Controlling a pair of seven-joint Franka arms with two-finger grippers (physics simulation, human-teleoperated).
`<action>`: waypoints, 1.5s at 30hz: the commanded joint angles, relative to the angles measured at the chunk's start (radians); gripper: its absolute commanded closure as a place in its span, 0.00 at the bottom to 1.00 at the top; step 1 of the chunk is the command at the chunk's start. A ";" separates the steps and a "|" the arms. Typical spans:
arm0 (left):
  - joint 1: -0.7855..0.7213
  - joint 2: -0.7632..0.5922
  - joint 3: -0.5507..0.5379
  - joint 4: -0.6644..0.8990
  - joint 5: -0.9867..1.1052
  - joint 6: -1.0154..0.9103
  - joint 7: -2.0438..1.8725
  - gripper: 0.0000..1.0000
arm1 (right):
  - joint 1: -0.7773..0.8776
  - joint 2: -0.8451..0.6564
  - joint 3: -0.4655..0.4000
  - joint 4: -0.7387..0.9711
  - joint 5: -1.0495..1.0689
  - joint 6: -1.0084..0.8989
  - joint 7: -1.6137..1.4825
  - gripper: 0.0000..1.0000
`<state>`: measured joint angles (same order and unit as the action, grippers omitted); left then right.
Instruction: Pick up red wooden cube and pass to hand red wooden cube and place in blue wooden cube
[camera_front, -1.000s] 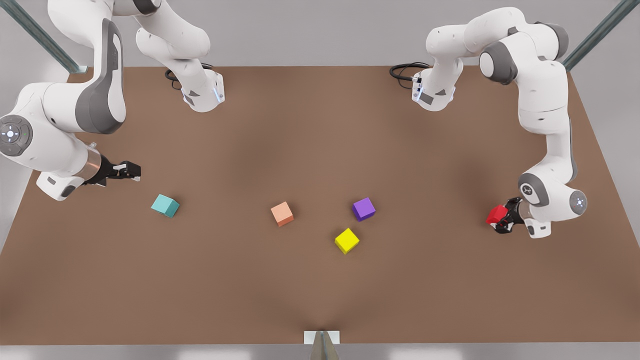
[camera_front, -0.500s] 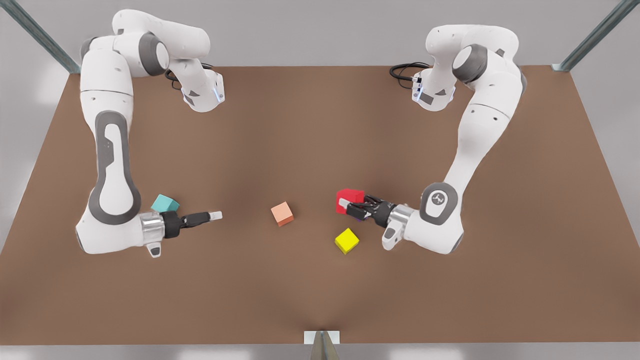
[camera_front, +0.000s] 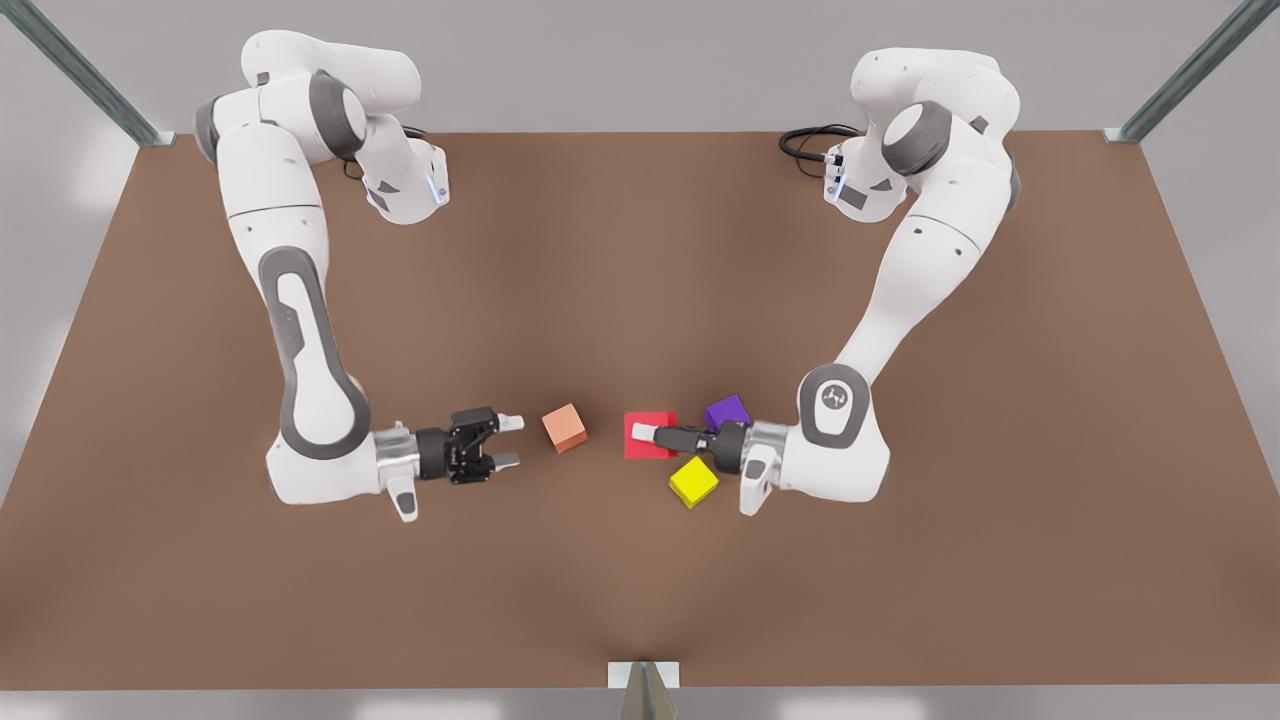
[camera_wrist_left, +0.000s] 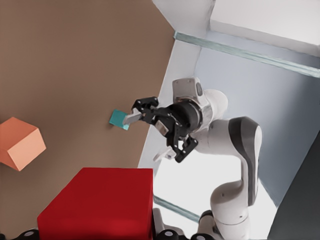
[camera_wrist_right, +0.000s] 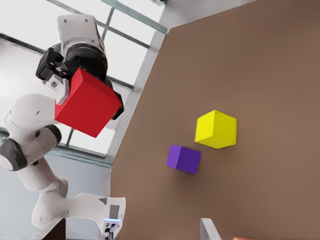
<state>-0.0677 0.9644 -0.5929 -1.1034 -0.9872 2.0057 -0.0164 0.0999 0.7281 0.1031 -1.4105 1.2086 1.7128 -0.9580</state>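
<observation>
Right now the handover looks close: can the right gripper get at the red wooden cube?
Probably yes: the right gripper is open, facing the red wooden cube held by the left gripper, with only the salmon-orange cube below.

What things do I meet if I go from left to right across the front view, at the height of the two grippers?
Right gripper, open → salmon-orange cube → red wooden cube, held by the left gripper → yellow cube → purple cube.
</observation>
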 joint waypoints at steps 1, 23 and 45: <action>-0.001 -0.001 -0.008 0.008 -0.011 0.108 0.454 0.44 | 0.000 0.002 0.009 -0.004 0.086 0.039 -1.266 0.00; -0.004 0.031 -0.054 0.002 -0.103 0.142 0.533 0.43 | 0.087 0.073 0.067 0.079 0.370 0.208 -1.214 0.00; -0.006 0.053 -0.056 -0.006 -0.191 0.140 0.510 0.43 | 0.089 0.094 0.144 0.114 0.405 0.238 -1.182 0.00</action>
<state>-0.0734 1.0140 -0.6469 -1.1090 -1.1235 2.1555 0.4360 0.1887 0.8224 0.2435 -1.2976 1.6146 1.9452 -2.0627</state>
